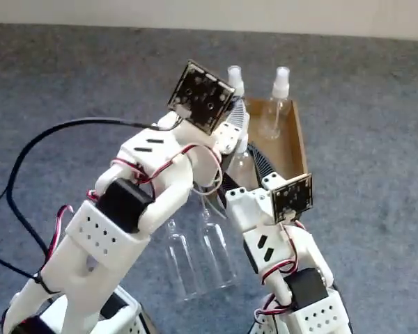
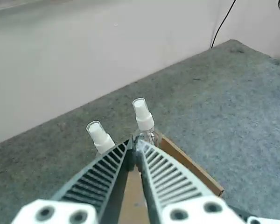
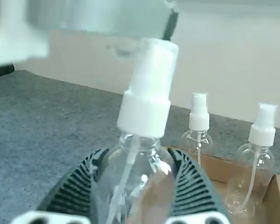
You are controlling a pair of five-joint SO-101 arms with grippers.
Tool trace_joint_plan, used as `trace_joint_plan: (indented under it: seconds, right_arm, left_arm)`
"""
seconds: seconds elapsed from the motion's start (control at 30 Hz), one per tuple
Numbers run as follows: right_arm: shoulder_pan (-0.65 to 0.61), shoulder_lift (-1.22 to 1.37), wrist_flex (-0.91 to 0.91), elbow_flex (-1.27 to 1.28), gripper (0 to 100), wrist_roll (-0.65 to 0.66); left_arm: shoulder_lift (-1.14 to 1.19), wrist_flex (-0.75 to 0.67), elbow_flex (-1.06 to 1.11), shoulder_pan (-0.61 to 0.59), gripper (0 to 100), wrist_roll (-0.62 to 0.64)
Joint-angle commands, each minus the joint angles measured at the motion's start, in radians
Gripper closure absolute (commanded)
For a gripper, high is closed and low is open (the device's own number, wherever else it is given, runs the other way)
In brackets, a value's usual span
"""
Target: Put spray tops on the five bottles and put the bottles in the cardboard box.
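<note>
Gripping the bottle (image 3: 139,184) round its body, the right gripper (image 3: 136,161) is clenched, one ribbed finger on each side of the clear wall. In the high view this is at table centre. Top (image 3: 147,98) sits on the neck with its dip tube hanging inside; screwed down or just resting, can't tell. Left gripper (image 2: 134,150) is right above the top, fingers drawn together, tips nearly meeting. It looks to touch the top's head, with nothing seen pinched between the fingers. Box (image 1: 301,139) lies at 1 o'clock from the held bottle, just beside it. Boxed bottles (image 1: 281,87), two, both topped, stand at the box's far end. Bare bottles (image 1: 184,261), two, no tops, are at 6 o'clock between the arm bases.

Handling, my read: the bottle is empty thin clear plastic, so light, smooth and a bit slippery. The wall likely gives under a hard squeeze. A grip at the widest part of the body suits holding and carrying; carry upright. The top is small hard plastic, so take it by the collar below the head, not the nozzle, to turn it. The bottle is tall and narrow, so it tips easily when set down near the others.
</note>
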Motion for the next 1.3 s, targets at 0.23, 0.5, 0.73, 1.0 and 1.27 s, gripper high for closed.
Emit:
trace_joint_plan:
  seconds: [0.23, 0.5, 0.73, 1.0, 1.27]
  right_arm:
    - [-0.012, -0.005, -0.025, -0.002, 99.5, 0.014]
    - [-0.01, -0.007, 0.039, -0.012, 99.5, 0.014]
    - [0.018, 0.001, 0.041, -0.039, 99.5, 0.014]
    - [0.051, 0.28, 0.041, -0.286, 99.5, 0.014]
    - [0.012, 0.791, 0.249, -0.746, 97.9, 0.005]
  left_arm:
    - [-0.019, 0.169, -0.053, 0.061, 99, -0.014]
    - [-0.016, 0.187, -0.008, 0.09, 99, -0.031]
    - [-0.124, 0.276, -0.147, -0.01, 92, -0.091]
    - [-0.341, 0.535, -0.051, -0.257, 86, -0.094]
    - [-0.509, 0.241, 0.59, -0.354, 81, -0.157]
